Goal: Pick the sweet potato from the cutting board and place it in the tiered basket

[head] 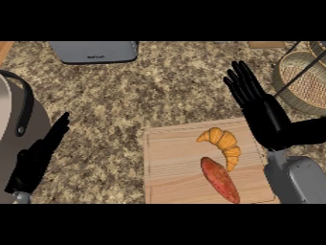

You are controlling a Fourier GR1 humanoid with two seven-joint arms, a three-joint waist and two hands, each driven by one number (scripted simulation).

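My right hand [267,117] is open, fingers straight and pointing up the counter, hovering over the far right corner of the cutting board [172,167] and holding nothing. Just left of my wrist, the sweet potato [220,179] lies on the board, its upper end touching or nearly touching a croissant [223,144]. Beyond my fingertips to the right stands the tiered basket [310,79]. My left hand [35,160] rests open at the lower left, beside a large pot [10,129]. A grey appliance [94,51] sits at the far edge.
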